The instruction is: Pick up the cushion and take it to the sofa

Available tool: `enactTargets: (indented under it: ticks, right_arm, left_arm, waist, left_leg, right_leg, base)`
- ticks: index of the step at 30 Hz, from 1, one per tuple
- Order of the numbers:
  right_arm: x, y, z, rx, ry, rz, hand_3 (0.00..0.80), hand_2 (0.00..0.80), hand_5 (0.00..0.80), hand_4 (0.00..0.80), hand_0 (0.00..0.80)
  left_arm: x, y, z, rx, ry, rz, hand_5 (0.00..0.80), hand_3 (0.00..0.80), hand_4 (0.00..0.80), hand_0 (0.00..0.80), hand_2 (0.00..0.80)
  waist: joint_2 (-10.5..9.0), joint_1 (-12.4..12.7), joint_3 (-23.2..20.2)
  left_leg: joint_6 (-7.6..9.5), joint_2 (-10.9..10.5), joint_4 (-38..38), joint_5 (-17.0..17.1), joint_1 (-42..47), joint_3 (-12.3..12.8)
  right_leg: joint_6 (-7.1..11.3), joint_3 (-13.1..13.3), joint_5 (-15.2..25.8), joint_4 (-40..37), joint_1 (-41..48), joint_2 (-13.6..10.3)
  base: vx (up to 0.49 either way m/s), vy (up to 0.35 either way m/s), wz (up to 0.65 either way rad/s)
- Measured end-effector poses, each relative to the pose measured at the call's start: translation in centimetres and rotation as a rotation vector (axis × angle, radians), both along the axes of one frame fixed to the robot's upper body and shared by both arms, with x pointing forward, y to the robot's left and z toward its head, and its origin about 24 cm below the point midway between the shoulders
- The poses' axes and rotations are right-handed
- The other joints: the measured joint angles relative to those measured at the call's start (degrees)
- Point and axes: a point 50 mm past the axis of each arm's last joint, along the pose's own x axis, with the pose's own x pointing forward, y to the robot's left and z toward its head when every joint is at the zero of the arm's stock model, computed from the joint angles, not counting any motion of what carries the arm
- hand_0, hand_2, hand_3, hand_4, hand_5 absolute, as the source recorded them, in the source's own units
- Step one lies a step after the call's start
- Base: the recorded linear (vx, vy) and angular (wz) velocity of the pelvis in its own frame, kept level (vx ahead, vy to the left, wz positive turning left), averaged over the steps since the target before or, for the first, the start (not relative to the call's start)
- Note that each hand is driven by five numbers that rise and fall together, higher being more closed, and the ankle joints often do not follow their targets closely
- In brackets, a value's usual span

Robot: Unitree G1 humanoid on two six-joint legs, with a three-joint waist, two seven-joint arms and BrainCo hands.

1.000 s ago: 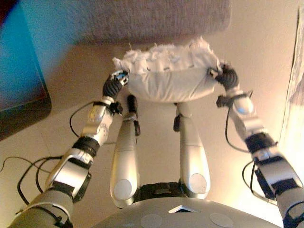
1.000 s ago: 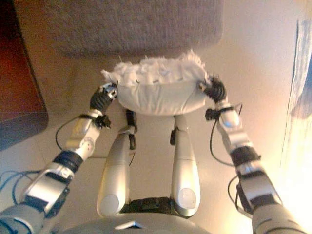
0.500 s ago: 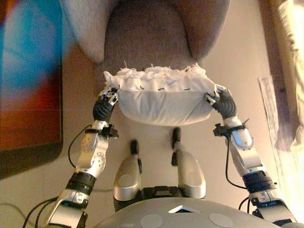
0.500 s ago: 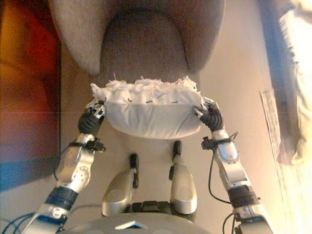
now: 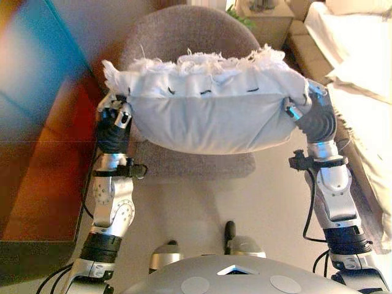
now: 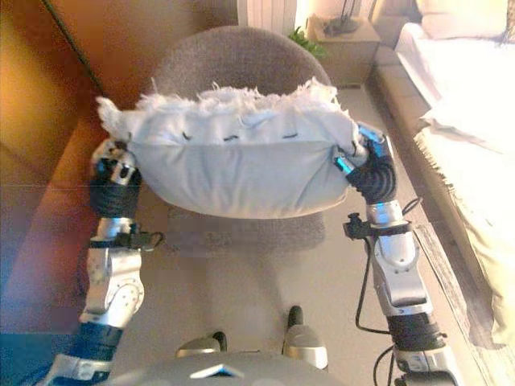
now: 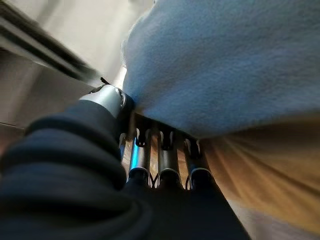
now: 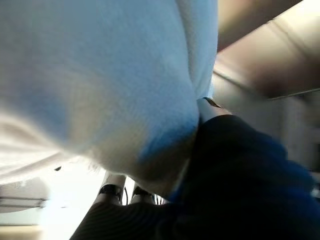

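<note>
A white cushion [image 5: 211, 119] with a frayed fringe along its far edge hangs in the air between my two hands. My left hand [image 5: 114, 131] grips its left end and my right hand [image 5: 317, 119] grips its right end. The cushion is held level, above the seat of a grey round-backed armchair [image 5: 177, 30]. In the left wrist view the cushion [image 7: 225, 65] lies over my fingers [image 7: 167, 160], with the thumb pressed on its side. In the right wrist view the cushion [image 8: 100, 75] fills most of the picture.
A dark red-brown cabinet [image 5: 43, 177] runs along the left. A sofa with a white cover [image 5: 361, 55] lies on the right, with a small side table [image 5: 266, 15] at the back. Bare floor [image 5: 269, 196] lies between the armchair and me.
The camera has tipped up, so the whole armchair and the sofa now show. Both hands have raised the cushion higher and nearer to the camera, keeping their hold on it.
</note>
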Motion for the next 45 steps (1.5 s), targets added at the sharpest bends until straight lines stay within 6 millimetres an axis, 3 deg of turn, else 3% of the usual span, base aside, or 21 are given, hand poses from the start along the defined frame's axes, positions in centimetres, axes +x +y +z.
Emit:
enactTargets:
  ticks: [17,26,31,33,34,36,37,38,39,40,41,42,43,45]
  right_arm:
    - [-0.2,0.4,0.5,-0.015,-0.016,0.038,0.800,0.800,0.800,0.800,0.800]
    - [0.2,0.8,1.2,0.005,-0.043,0.032,0.800,0.800,0.800,0.800,0.800]
    - [0.2,0.9,1.1,-0.004,-0.041,0.046,0.800,0.800,0.800,0.800,0.800]
    - [0.2,1.0,1.1,-0.002,-0.044,0.049,0.800,0.800,0.800,0.800,0.800]
    - [0.2,1.0,1.2,0.003,-0.047,0.049,0.800,0.800,0.800,0.800,0.800]
    - [0.2,1.3,1.2,0.016,-0.053,0.051,0.800,0.800,0.800,0.800,0.800]
    - [0.3,1.4,1.5,0.012,-0.062,0.054,0.800,0.800,0.800,0.800,0.800]
    - [0.6,1.3,2.2,-0.001,-0.093,0.053,0.800,0.800,0.800,0.800,0.800]
    - [0.9,1.8,2.2,0.027,-0.095,0.057,0.800,0.800,0.800,0.800,0.800]
    - [0.8,2.3,2.0,0.027,-0.088,0.074,0.800,0.800,0.800,0.800,0.800]
    - [0.8,2.4,2.1,0.019,-0.090,0.081,0.800,0.800,0.800,0.800,0.800]
    - [0.9,2.4,2.2,0.016,-0.096,0.082,0.800,0.800,0.800,0.800,0.800]
    - [1.0,2.4,1.8,0.026,-0.079,0.078,0.800,0.800,0.800,0.800,0.800]
    - [1.0,2.4,2.0,0.028,-0.083,0.084,0.800,0.800,0.800,0.800,0.800]
  left_arm:
    - [-0.1,-0.1,0.7,-0.039,-0.012,0.025,0.800,0.800,0.800,0.800,0.800]
    - [0.0,-0.3,0.9,-0.053,-0.021,0.030,0.800,0.800,0.800,0.800,0.800]
    - [0.0,-0.2,0.9,-0.058,-0.019,0.037,0.800,0.800,0.800,0.800,0.800]
    - [0.1,-0.2,1.0,-0.058,-0.023,0.037,0.800,0.800,0.800,0.800,0.800]
    - [0.1,-0.3,1.0,-0.059,-0.023,0.036,0.800,0.800,0.800,0.800,0.800]
    - [0.1,-0.5,0.8,-0.060,-0.016,0.027,0.800,0.800,0.800,0.800,0.800]
    - [0.1,-0.5,0.8,-0.064,-0.016,0.026,0.800,0.800,0.800,0.800,0.800]
    - [0.1,-0.8,1.0,-0.084,-0.028,0.026,0.800,0.800,0.800,0.800,0.800]
    - [0.2,-0.7,1.1,-0.082,-0.030,0.030,0.800,0.800,0.800,0.800,0.800]
    - [0.2,-0.5,1.1,-0.073,-0.029,0.035,0.800,0.800,0.800,0.800,0.800]
    - [0.2,-0.3,1.3,-0.070,-0.034,0.042,0.800,0.800,0.800,0.800,0.800]
    - [0.4,-0.2,1.4,-0.078,-0.042,0.056,0.800,0.800,0.800,0.800,0.800]
    - [0.3,-0.2,1.2,-0.085,-0.033,0.062,0.800,0.800,0.800,0.800,0.800]
    - [0.2,-0.2,1.1,-0.089,-0.029,0.062,0.800,0.800,0.800,0.800,0.800]
  waist:
    - [0.36,1.27,-0.86]
    - [0.13,1.26,1.69]
    - [-0.94,1.44,4.66]
    - [-1.60,1.75,5.63]
    - [-1.96,2.11,6.34]
    - [-2.87,3.24,7.13]
    - [-1.48,3.07,7.15]
    - [2.52,3.82,7.53]
    - [2.88,6.22,8.03]
    - [1.84,6.10,7.75]
    - [-0.57,6.13,7.54]
    - [-0.83,6.34,8.52]
    - [-1.45,6.68,8.86]
    - [-1.43,9.07,8.79]
  left_leg:
    - [-0.27,1.29,0.60,0.29,0.12,0.56]
    - [-0.30,3.00,3.40,-0.49,-1.44,0.75]
    - [2.34,3.04,12.91,-2.40,-5.17,0.96]
    - [3.46,2.75,17.93,-3.02,-7.74,0.96]
    - [3.66,2.07,19.89,-2.92,-8.47,-0.34]
    - [4.11,-2.60,20.90,-3.95,-10.19,-3.71]
    - [4.72,-4.33,16.90,-4.21,-10.23,-3.29]
    - [2.70,-2.16,12.24,-2.30,-9.90,-3.39]
    - [2.61,-0.77,12.78,-2.59,-9.64,-0.11]
    - [2.07,-0.46,14.02,-3.02,-10.15,-0.35]
    - [1.22,-1.71,15.81,-2.71,-10.16,-0.40]
    - [0.28,-1.74,22.97,-4.06,-13.58,-1.15]
    - [-0.43,-2.12,26.89,-5.21,-17.14,-1.53]
    - [1.78,-3.40,18.43,-3.22,-18.65,-2.20]
  right_leg:
    - [-0.43,-0.07,-0.39,0.01,-0.14,1.21]
    - [-2.37,0.14,-0.38,0.30,-1.01,2.67]
    - [-3.49,1.04,-2.24,4.73,-3.36,2.53]
    - [-3.99,1.12,-3.03,6.95,-4.53,2.47]
    - [-4.16,1.90,-3.03,7.15,-4.49,2.28]
    - [-4.32,4.52,-2.38,7.10,-5.21,0.71]
    - [-3.17,4.10,-2.40,5.62,-4.98,0.97]
    - [-3.03,3.75,-4.44,10.83,-6.65,4.41]
    - [-3.93,3.19,-10.81,24.66,-9.97,5.09]
    - [-3.49,2.84,-17.35,31.27,-7.85,5.55]
    - [-4.17,3.50,-22.03,27.33,-3.18,4.72]
    - [-6.46,5.51,-21.71,20.73,1.04,5.99]
    - [-7.09,7.77,-19.73,16.79,3.73,6.66]
    - [-6.66,10.18,-17.81,12.83,6.59,6.65]
  base:
    - [0.014,-0.119,-0.01]
    - [0.009,-0.081,-0.04]
    - [0.026,-0.114,-0.14]
    - [0.106,-0.034,-0.13]
    - [0.132,0.015,-0.26]
    - [0.208,0.029,-0.42]
    - [0.311,0.042,-0.48]
    - [0.329,0.040,-0.84]
    - [0.339,0.039,-0.72]
    - [0.378,0.040,-0.31]
    - [0.355,0.047,0.49]
    - [0.404,0.058,0.59]
    - [0.343,0.058,0.39]
    - [0.398,0.082,-0.03]
